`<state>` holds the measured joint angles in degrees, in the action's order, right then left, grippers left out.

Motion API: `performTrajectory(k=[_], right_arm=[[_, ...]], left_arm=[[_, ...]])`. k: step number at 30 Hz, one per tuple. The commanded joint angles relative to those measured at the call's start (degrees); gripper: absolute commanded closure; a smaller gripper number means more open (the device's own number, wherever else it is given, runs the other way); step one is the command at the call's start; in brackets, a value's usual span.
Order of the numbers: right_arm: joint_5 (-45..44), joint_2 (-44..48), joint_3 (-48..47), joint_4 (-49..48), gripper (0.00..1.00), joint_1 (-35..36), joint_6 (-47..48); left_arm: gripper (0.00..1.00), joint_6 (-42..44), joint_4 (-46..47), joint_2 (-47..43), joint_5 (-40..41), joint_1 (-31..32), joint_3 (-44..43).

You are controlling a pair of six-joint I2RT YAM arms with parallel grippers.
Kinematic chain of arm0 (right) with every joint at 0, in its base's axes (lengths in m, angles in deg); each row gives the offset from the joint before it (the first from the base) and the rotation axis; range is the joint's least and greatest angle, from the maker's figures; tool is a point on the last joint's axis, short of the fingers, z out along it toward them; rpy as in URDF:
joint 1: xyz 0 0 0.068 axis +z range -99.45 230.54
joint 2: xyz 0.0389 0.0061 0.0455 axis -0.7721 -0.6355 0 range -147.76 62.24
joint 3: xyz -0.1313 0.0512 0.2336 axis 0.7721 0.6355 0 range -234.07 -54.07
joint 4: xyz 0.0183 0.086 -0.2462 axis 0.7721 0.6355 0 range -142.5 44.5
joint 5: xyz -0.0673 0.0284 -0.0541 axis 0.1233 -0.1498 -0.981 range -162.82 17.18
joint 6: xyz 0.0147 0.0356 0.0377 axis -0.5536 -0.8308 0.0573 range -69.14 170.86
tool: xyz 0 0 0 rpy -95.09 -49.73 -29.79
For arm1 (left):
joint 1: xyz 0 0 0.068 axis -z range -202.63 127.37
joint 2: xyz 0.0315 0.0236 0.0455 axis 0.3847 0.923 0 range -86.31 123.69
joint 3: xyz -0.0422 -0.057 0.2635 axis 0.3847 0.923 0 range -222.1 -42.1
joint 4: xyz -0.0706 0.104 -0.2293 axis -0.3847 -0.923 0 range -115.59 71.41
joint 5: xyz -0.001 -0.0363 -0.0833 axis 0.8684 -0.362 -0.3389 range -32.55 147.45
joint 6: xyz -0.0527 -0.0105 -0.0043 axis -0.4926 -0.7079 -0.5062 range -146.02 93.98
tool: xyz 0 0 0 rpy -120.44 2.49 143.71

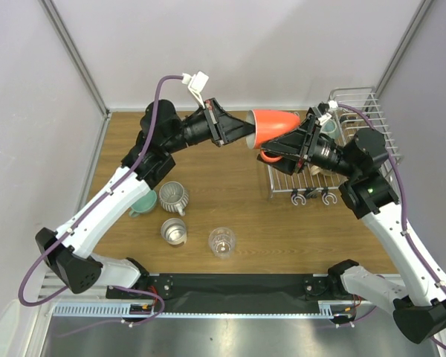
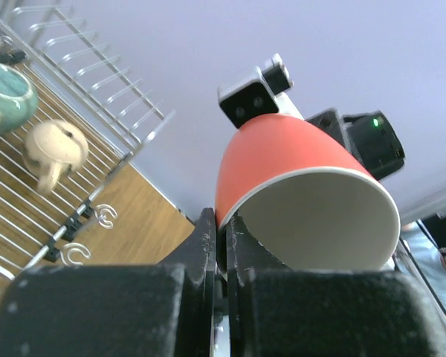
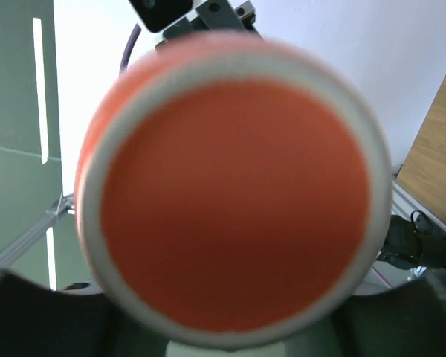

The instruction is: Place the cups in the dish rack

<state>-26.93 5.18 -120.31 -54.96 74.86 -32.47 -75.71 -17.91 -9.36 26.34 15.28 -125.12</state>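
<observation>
No legible text, label, brand mark, number or sign is found anywhere in the three camera views.

Overhead view steeply down from the near side; both wrist views close on one orange cup [image 1: 275,125], opposite ends.

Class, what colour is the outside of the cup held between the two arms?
The cup is orange outside, whitish inside; left wrist view shows it best.

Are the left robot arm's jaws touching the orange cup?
Touching. The left wrist view shows the white rim of the orange cup pinched between the left jaws, with one jaw inside the cup, one outside, and no gap.
</observation>
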Motion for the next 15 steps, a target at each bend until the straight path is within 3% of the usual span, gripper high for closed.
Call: performTrajectory(k=[1, 3, 5, 6, 8, 9, 10, 15], right_arm=[[-3.9, -0.6, -1.5, -0.4, 0.47, 0.7, -0.4], [-4.8, -0.7, -1.8, 1.7, 0.65, 0.8, 0.0], [-5.6, -0.9, -2.1, 2.2, 0.78, 1.2, 0.2], [-5.8, -1.1, -2.1, 2.2, 0.95, 1.3, 0.2], [-6.4, -1.6, -2.8, 5.4, 1.00, 1.8, 0.6], [-6.9, -1.7, -2.9, 6.5, 1.00, 2.0, 1.3], [-8.3, -1.7, -3.8, 7.7, 1.00, 2.1, 2.1], [-15.6, -3.3, -11.7, 25.9, 1.00, 2.1, 19.0]], left_arm=[[1.00, -1.8, 6.9, -1.8, -1.1, 0.7, 0.2], [1.00, -1.7, 6.9, -1.6, -1.1, 0.8, 0.3], [1.00, -1.9, 7.4, -1.4, -1.3, 0.8, 0.5], [1.00, -1.9, 7.5, -1.2, -1.7, 0.9, 0.4], [0.96, -1.7, 7.4, -0.6, -2.7, 0.8, 0.2], [0.72, -1.5, 7.1, -0.4, -3.2, 0.9, -0.1], [0.58, -1.0, 6.6, -0.4, -3.2, 0.8, -0.3], [0.13, 4.9, -6.4, -1.7, -0.8, -1.5, -2.7]])
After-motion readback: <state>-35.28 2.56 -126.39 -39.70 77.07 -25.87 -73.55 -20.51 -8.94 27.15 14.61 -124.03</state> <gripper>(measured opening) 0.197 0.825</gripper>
